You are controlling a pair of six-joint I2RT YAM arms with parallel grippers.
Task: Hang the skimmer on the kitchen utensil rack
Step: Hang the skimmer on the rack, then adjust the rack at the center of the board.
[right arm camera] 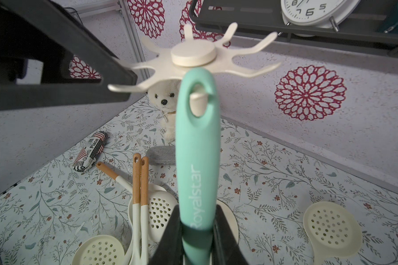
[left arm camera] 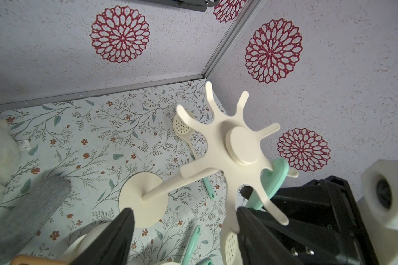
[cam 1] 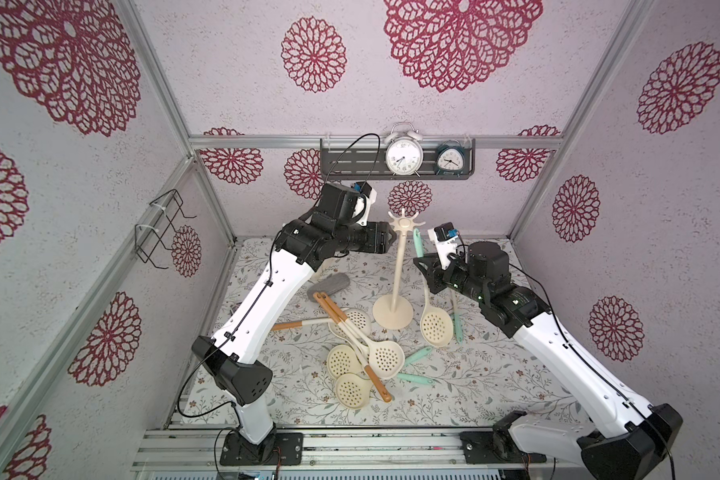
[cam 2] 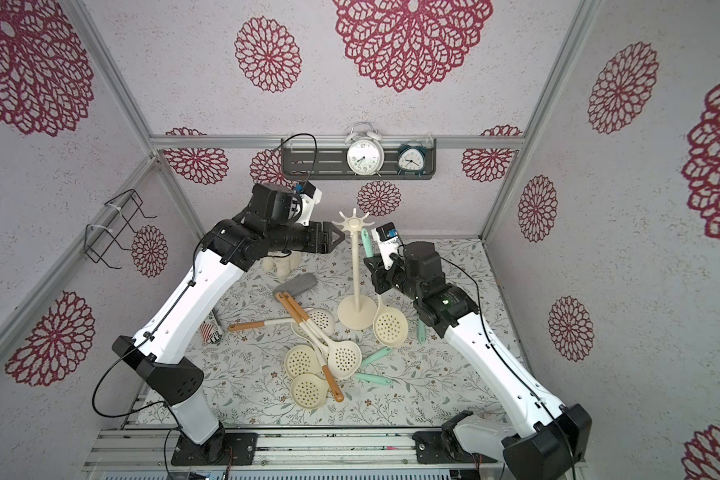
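Black leftmost: shows left gripper (left arm camera: 184, 212) spread apart just beside the hooked crown of the tall cream pole utensil rack (cam 1: 396, 274). Rightward, shows right gripper (right arm camera: 198, 221) clamped on the mint-handled cream perforated skimmer (right arm camera: 198, 160), its hole over one hook.

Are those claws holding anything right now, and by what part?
The right gripper clamps the mint-handled skimmer on its handle, below the hanging hole; the left gripper is open, holding nothing.

White arms (cam 1: 277, 297) with black joints (cam 1: 242, 376) (black cables (cam 1: 249, 308) too).
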